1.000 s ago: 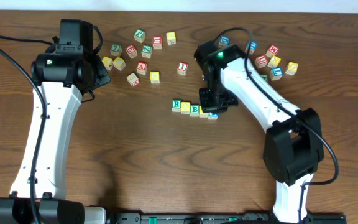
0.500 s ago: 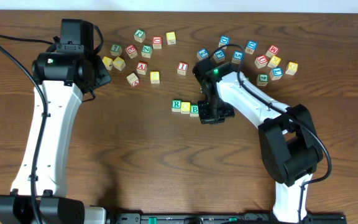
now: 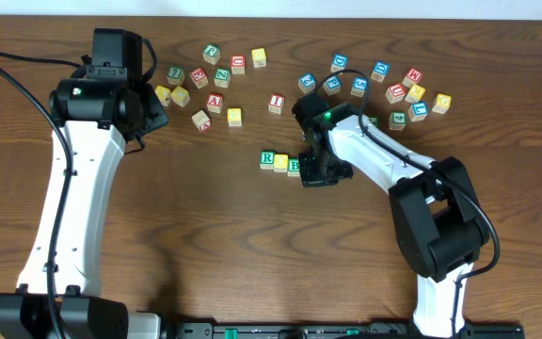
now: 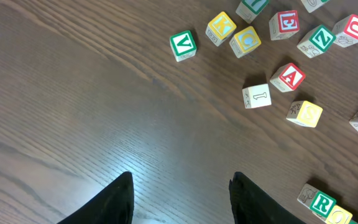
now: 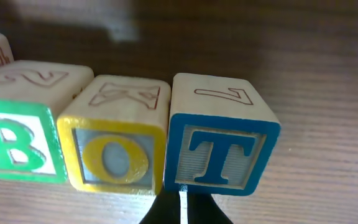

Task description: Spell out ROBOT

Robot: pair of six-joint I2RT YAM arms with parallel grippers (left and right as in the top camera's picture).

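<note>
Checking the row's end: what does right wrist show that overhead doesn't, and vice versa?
Right wrist only: yellow-framed O cube and blue-framed T cube side by side, letters readable, shut right fingers just below the T. Overhead only: R cube starting the row, loose cubes scattered farther back, left arm; the right arm covers O and T there. Both: green-framed B cube.
</note>
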